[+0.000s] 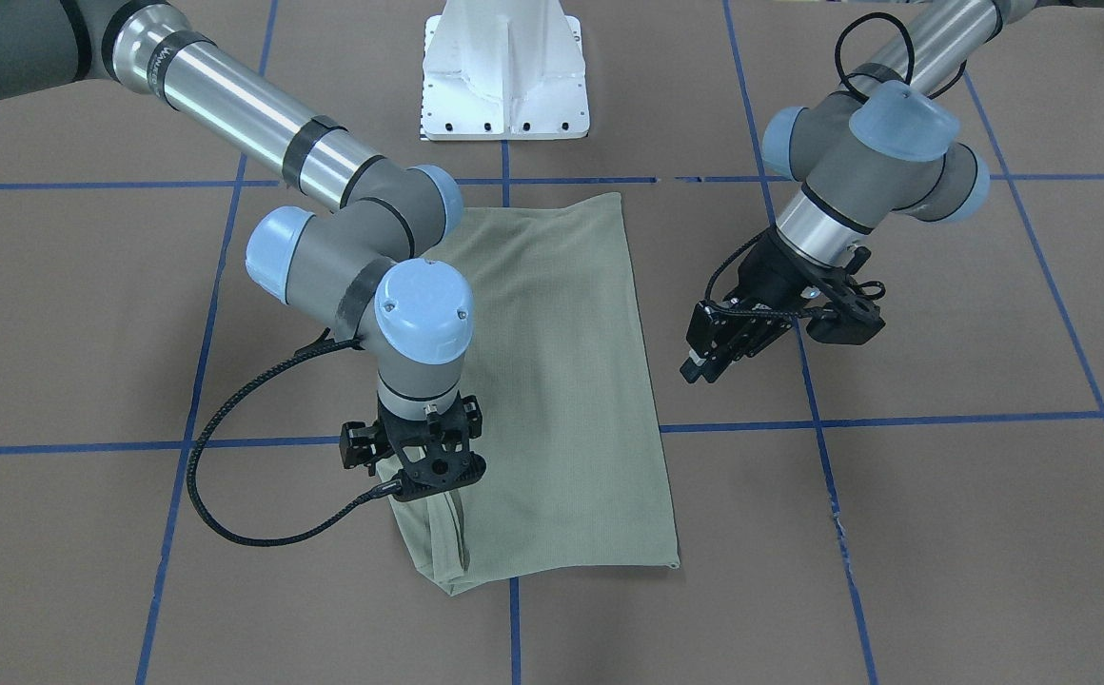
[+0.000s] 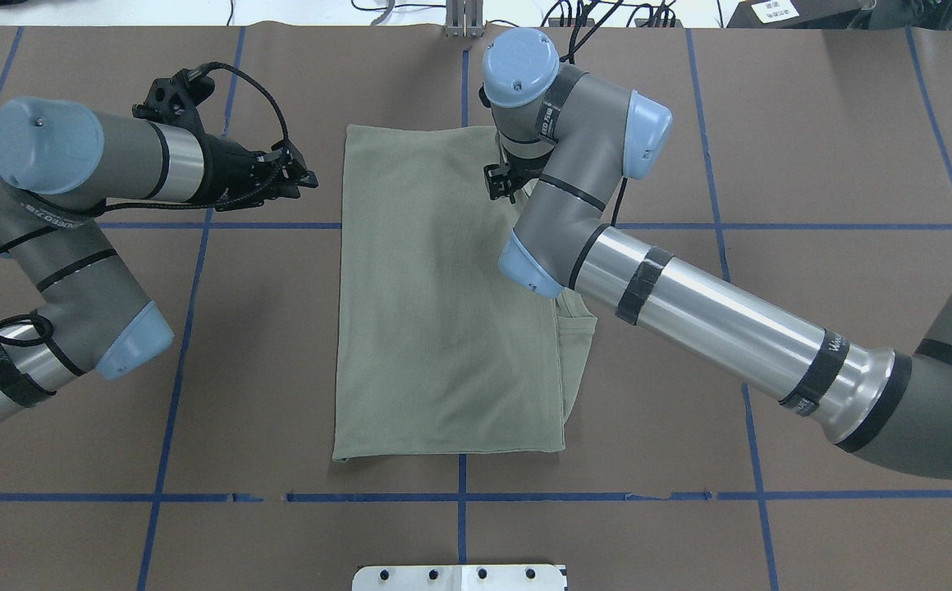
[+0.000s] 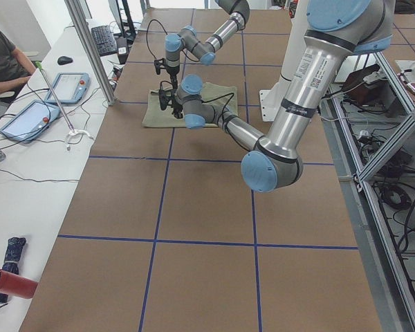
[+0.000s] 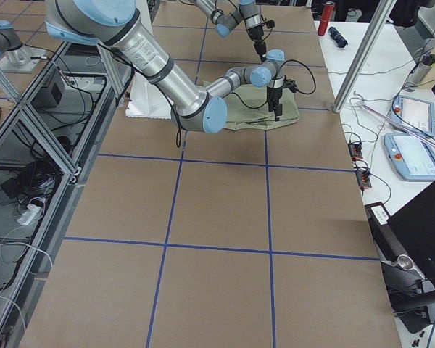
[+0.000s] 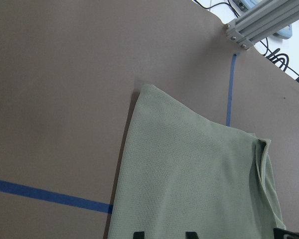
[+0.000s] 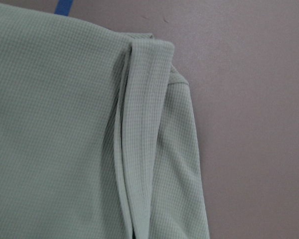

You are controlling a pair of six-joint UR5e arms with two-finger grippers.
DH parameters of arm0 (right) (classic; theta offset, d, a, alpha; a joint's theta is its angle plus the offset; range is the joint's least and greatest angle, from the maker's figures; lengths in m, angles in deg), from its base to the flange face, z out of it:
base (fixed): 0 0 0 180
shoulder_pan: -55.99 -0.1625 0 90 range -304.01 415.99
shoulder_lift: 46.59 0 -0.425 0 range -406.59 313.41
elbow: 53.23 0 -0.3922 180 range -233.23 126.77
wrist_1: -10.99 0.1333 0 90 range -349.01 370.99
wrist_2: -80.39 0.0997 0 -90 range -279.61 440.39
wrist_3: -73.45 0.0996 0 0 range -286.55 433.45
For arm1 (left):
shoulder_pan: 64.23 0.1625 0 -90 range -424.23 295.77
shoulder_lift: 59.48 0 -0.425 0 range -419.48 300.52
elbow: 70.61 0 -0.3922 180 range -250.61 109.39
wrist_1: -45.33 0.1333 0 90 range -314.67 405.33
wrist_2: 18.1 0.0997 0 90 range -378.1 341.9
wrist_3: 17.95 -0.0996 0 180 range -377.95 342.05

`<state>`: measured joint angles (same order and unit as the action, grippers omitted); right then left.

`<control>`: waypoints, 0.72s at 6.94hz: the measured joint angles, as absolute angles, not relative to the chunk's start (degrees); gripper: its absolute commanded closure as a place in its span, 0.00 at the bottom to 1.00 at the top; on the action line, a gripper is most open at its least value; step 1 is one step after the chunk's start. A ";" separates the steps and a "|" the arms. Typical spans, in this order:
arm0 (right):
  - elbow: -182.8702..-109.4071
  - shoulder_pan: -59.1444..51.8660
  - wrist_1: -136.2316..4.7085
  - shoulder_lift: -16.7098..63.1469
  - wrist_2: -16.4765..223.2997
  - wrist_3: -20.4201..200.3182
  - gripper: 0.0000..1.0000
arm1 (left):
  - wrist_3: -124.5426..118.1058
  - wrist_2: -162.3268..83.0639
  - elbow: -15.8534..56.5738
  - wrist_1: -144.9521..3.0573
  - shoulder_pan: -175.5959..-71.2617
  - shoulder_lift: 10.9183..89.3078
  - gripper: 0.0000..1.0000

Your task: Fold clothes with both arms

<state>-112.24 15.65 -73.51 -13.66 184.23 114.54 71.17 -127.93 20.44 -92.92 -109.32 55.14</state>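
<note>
On the brown table (image 2: 812,164), sage-green knit shirt (image 2: 443,312) edge near open right pincer (image 1: 419,495); lift should be kept even. Left pincer (image 1: 704,366) is held clear, state unclear.

I saw the shirt (image 1: 552,381) as soft, matt, sage-green cloth with a fine waffle-like knit, its folded edges thick and ribbed. The table (image 1: 942,533) looked covered in dull brown paper, smooth, crossed by flat blue tape lines (image 1: 895,419). Each arm (image 2: 714,320) had glossy silver metal tubes, matt grey joints and smooth light-blue plastic caps (image 1: 423,309). The right gripper (image 1: 428,476) looked like matt black plastic, fed by a braided black cable (image 1: 228,533).
</note>
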 measured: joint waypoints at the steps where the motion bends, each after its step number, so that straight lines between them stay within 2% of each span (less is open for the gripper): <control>1: -109.80 15.65 -71.55 -14.18 183.42 114.63 0.00 | 71.17 -127.95 20.43 -92.92 -109.32 55.10 0.62; 5: -106.00 12.87 -68.43 -13.34 181.76 111.70 0.00 | 71.11 -129.73 20.61 -93.07 -109.38 54.02 0.62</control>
